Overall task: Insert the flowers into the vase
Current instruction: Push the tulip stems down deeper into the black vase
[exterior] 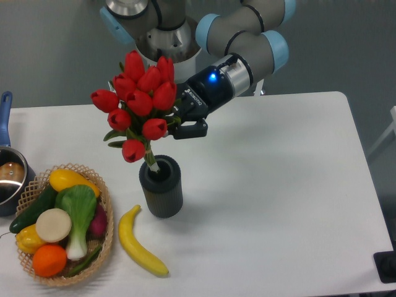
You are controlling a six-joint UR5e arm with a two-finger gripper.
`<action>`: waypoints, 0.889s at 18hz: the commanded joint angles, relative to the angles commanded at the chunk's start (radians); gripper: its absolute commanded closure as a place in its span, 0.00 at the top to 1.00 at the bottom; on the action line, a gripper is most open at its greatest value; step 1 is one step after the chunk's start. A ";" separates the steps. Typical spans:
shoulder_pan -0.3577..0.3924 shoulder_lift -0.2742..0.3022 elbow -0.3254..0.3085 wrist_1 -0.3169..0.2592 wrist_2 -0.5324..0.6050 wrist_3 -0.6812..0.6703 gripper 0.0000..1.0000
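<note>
The flowers [140, 102], a bunch of red tulip buds with green leaves, hang tilted above the vase [162, 192]. Their stem ends hang just above the vase's round mouth. The vase is a dark grey ribbed cylinder that stands upright on the white table, left of centre. My gripper [180, 120] comes in from the right at the height of the lower buds and is shut on the flowers' stems. The buds hide where the fingers meet the stems.
A wicker basket [109, 218] of vegetables sits at the front left, with a banana [140, 245] lying between it and the vase. A pot [8, 179] with a blue handle stands at the left edge. The robot's base [167, 59] rises behind the flowers.
</note>
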 joint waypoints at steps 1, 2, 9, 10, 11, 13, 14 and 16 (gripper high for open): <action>0.002 -0.002 -0.002 0.000 0.000 0.000 0.30; 0.000 -0.003 -0.003 0.000 0.002 0.002 0.30; 0.000 -0.060 0.002 0.000 0.003 0.014 0.30; -0.001 -0.061 -0.001 -0.002 0.005 0.011 0.30; -0.003 -0.063 -0.005 -0.003 0.008 0.011 0.30; -0.005 -0.069 -0.009 -0.003 0.008 0.011 0.31; -0.006 -0.071 -0.014 -0.003 0.009 0.011 0.32; -0.006 -0.074 -0.023 -0.003 0.015 0.012 0.32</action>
